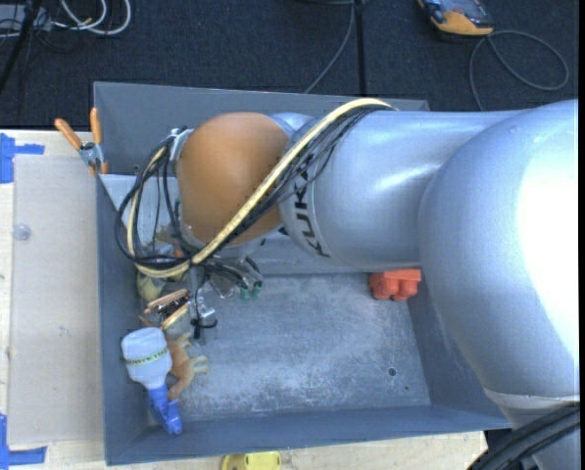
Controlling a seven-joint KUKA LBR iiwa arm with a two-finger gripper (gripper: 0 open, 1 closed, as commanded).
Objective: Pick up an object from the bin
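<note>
My gripper (203, 308) hangs under the arm's wrist at the bin's left side, low over a small heap by the left wall. Right beside it lies a brown, stick-like thing (166, 306), with a pale yellowish piece (151, 284) just above that. Below the gripper is a white, cap-shaped thing (145, 352) with a blue part (165, 412) at its lower end, and a tan piece (184, 364) rests against it. A small green thing (249, 287) shows to the gripper's right. Cables and the wrist hide what lies directly beneath the gripper.
A red-orange block (396, 284) lies alone at the bin's right, next to the arm. The grey floor stretches bare across the middle and lower right. The arm covers the bin's upper part.
</note>
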